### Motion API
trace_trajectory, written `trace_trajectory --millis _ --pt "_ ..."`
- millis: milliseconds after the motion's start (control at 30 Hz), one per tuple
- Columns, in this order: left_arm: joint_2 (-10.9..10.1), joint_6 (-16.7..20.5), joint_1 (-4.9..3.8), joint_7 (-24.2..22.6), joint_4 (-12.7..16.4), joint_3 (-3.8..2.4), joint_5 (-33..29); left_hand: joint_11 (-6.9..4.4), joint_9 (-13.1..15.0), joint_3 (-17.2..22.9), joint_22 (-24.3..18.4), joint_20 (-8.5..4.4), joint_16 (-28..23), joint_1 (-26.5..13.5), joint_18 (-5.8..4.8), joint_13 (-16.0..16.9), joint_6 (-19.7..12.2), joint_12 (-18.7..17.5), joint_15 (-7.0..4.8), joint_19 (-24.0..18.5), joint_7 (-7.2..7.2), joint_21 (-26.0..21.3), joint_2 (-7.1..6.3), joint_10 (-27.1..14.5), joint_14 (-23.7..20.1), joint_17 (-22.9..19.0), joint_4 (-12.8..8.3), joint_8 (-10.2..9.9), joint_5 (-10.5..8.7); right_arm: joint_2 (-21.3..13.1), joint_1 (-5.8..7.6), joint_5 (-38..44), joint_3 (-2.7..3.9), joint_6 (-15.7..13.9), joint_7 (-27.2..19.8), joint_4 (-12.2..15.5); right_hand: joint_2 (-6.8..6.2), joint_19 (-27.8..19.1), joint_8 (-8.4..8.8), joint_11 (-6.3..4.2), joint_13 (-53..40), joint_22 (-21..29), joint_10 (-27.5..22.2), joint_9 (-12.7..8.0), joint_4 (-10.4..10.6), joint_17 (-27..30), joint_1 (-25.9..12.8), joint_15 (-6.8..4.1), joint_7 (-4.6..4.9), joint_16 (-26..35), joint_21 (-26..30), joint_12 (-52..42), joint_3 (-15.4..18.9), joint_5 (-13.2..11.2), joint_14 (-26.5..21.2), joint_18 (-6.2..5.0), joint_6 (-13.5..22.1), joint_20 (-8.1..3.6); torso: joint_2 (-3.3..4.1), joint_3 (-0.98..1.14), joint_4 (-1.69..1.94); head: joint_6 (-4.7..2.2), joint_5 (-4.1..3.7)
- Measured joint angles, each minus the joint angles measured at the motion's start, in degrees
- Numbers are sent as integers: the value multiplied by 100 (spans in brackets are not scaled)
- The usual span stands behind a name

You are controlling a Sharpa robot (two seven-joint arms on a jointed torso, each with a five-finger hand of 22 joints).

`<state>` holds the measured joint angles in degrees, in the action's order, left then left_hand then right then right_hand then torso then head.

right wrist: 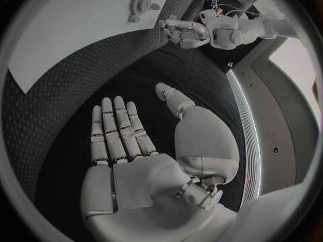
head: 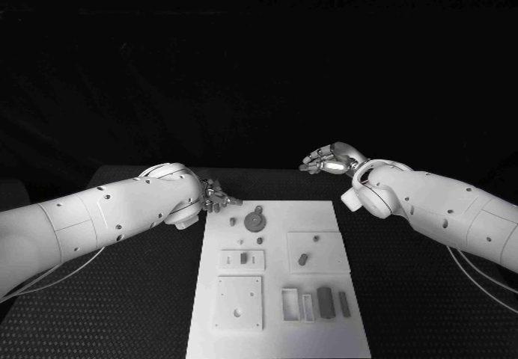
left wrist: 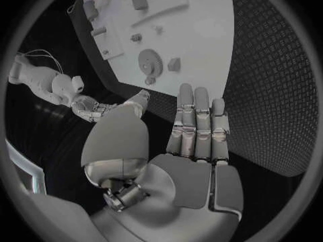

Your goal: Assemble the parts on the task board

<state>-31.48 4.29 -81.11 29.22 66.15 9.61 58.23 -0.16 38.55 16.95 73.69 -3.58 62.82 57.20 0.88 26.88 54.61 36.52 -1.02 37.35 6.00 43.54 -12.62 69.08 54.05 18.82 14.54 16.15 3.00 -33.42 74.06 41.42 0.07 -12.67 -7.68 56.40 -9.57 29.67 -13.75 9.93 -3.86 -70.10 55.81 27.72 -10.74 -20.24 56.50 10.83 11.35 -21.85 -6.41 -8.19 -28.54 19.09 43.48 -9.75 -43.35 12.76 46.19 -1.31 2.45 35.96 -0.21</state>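
The white task board [head: 313, 217] lies in the middle of the table. A grey gear [head: 254, 219] sits near its far left corner, with small grey parts [head: 303, 259] scattered down the board and several bars [head: 324, 303] at its near right. My left hand [head: 216, 196] hovers by the far left corner, open and holding nothing. My right hand [head: 329, 159] hangs beyond the far right corner, also open. In the left wrist view the left hand [left wrist: 195, 145] has straight fingers near the gear [left wrist: 151, 63]. In the right wrist view the right hand [right wrist: 128, 145] is flat past the mat's far edge.
The black table [head: 432, 299] stretches on both sides of the board. A square white plate [head: 239, 302] with a small hole lies on the board's near left. The left wrist view shows the right hand [left wrist: 91, 107] across the board's [left wrist: 202, 48] far edge.
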Motion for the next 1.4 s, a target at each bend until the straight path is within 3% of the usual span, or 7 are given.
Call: trace_trajectory --millis 133,233,333,533,900,1200,1400 --pt "61 -116 32 0 -149 2 124 0 -29 -253 36 0 -21 268 0 24 0 -37 0 0 0 -29 164 0 0 27 203 0 0 -3 0 0 0 -3 -1 0 0 0 0 0 0 0 0 0 0 0 0 0 0 0 0 0 0 0 0 0 0 0 0 -4 0 9 1" --pt "107 -202 42 -12 -283 7 181 6 -42 -367 46 0 -21 326 1 35 0 -37 0 0 0 -35 221 5 0 36 209 0 33 -5 0 0 0 -4 -2 0 0 0 0 0 0 0 0 0 0 0 0 0 0 0 0 0 0 0 0 0 0 0 -1 -3 3 18 -5" --pt "133 -275 42 -31 -351 33 207 -27 -51 -555 70 0 -21 497 0 62 67 -37 21 0 -17 -61 392 68 21 63 204 0 299 -4 0 0 0 -5 -3 0 0 0 0 0 0 -6 0 0 0 0 0 0 0 0 0 0 0 0 0 0 0 0 -4 -3 6 24 -14" --pt "216 -347 125 -130 -418 63 118 -35 -79 -755 95 0 -67 706 0 86 125 -92 21 1 -28 -134 601 76 21 76 205 0 360 19 0 6 1 -6 -4 -1 0 0 0 21 0 -16 21 -5 0 0 0 0 0 0 23 22 0 0 0 0 0 0 -5 -3 7 33 -21" --pt "265 -423 175 -205 -478 62 -43 -55 -105 -918 120 0 -67 740 0 121 221 -92 -1 44 -67 -163 730 95 44 110 220 29 430 33 -4 9 -1 -6 -5 -5 0 0 -21 21 1 -31 21 -10 23 5 0 0 0 0 23 22 23 27 0 0 0 0 -9 -1 2 40 -25" --pt "251 -522 191 -192 -462 61 -111 -75 -125 -1051 126 1 -67 797 0 182 313 -125 -1 86 -79 -251 788 116 43 169 196 49 1574 30 -4 9 0 -6 -5 -5 0 0 -21 21 1 -46 21 -15 23 4 0 0 -21 0 44 44 23 51 1 0 20 0 -9 0 8 52 -29" --pt "260 -639 205 -185 -472 54 -262 -75 -121 -1092 129 0 -67 997 2 215 313 -125 -1 86 -79 -295 747 116 43 192 188 73 2021 35 -6 8 0 -6 -5 -7 0 21 -21 21 1 -61 21 -18 23 4 0 0 -20 0 70 56 23 89 0 0 20 -21 -7 0 8 63 -26"
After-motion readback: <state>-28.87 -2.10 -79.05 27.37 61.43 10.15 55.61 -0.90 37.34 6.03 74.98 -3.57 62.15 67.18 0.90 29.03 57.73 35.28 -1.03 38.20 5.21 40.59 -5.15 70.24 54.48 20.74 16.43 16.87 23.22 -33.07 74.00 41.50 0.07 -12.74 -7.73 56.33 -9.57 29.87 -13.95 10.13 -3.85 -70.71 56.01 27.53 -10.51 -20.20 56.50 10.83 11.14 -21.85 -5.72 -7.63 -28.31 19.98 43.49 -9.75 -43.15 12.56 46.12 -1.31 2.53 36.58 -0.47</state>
